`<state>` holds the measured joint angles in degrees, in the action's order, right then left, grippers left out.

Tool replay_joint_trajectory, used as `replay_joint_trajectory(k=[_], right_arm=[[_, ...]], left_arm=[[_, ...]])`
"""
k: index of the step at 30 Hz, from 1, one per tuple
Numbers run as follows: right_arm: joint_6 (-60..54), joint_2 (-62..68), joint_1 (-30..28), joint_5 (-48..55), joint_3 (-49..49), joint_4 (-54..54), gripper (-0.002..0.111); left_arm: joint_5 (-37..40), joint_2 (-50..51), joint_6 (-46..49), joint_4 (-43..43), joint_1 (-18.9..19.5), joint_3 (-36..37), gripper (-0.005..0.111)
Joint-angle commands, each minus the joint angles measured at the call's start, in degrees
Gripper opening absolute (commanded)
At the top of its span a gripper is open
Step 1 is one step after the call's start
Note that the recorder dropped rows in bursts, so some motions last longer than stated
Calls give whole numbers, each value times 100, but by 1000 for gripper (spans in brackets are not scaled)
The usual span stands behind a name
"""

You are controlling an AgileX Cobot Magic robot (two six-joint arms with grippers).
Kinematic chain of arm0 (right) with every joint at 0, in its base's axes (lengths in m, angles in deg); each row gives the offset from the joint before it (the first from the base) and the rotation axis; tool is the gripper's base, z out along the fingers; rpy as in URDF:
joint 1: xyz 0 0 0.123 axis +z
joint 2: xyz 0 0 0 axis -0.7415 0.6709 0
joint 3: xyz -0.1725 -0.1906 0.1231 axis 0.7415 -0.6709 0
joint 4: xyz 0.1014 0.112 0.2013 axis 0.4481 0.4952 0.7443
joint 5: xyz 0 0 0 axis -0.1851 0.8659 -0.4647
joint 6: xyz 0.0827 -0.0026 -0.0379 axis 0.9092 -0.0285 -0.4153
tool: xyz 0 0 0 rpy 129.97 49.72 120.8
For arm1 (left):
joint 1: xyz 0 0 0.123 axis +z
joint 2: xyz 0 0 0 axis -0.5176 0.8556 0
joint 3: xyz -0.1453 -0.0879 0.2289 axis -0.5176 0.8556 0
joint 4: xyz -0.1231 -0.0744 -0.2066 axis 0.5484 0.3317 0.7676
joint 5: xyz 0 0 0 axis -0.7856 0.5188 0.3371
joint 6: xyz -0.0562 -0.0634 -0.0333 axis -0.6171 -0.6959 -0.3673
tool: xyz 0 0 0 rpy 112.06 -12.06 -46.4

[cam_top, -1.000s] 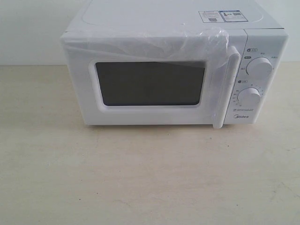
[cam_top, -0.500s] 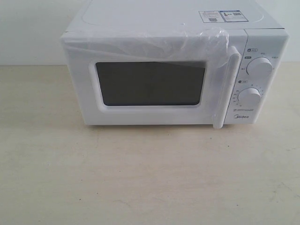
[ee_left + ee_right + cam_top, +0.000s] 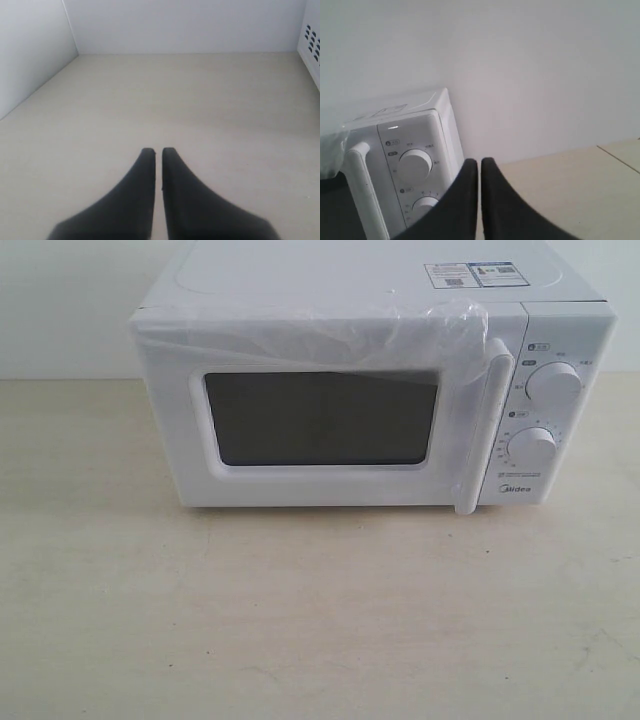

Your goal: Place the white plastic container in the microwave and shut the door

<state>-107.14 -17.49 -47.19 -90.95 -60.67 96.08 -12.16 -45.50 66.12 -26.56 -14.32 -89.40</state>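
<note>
The pale desk (image 3: 320,620) fills the lower half of the exterior view and lies bare in front of the microwave (image 3: 300,285), which stands in the upper centre of the frame facing the camera, a position that presents its front squarely to both arms. The door (image 3: 320,485) sits flush against the body, so the oven is closed. Its dark window (image 3: 320,418) shows nothing of the inside, and crinkled clear film (image 3: 400,325) hangs over its upper right corner. The white plastic container appears in none of the views. It may be behind the closed door or out of frame, and I cannot tell which, so whether the job is finished or not begun is open. The vertical bar handle (image 3: 485,430) runs down the right edge of the door, beside the panel with the upper knob (image 3: 553,385) and the lower knob (image 3: 532,448). That suggests the door swings out leftward and that the right arm is better placed to pull it. Label stickers (image 3: 470,274) lie on the top near the upper right. Neither arm enters the exterior view. The left pincer (image 3: 158,152) hangs over bare desk with only a slit between its fingers, holding nothing. The right pincer (image 3: 479,162) is drawn equally narrow and empty, and its camera looks toward the knob panel and handle, near the part it would need to grip
</note>
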Motion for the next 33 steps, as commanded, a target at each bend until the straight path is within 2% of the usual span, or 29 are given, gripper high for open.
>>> replay_joint_trajectory(k=[1,4,8,19,33], right_arm=[[1191,-30,-14,761,-22,-1938,0],[3374,-30,-14,1153,-22,-4155,0],[5091,-30,-14,1362,-22,-5820,0],[5242,-30,-14,2502,-22,-5868,0],[4753,-30,-14,2635,-22,-5868,0]], left_arm=[[-13,-14,-51,-7,22,18,4],[-13,-14,-51,-7,22,18,4],[-13,-14,-51,-7,22,18,4],[-13,-14,-51,-7,22,18,4],[-13,-14,-51,-7,22,18,4]])
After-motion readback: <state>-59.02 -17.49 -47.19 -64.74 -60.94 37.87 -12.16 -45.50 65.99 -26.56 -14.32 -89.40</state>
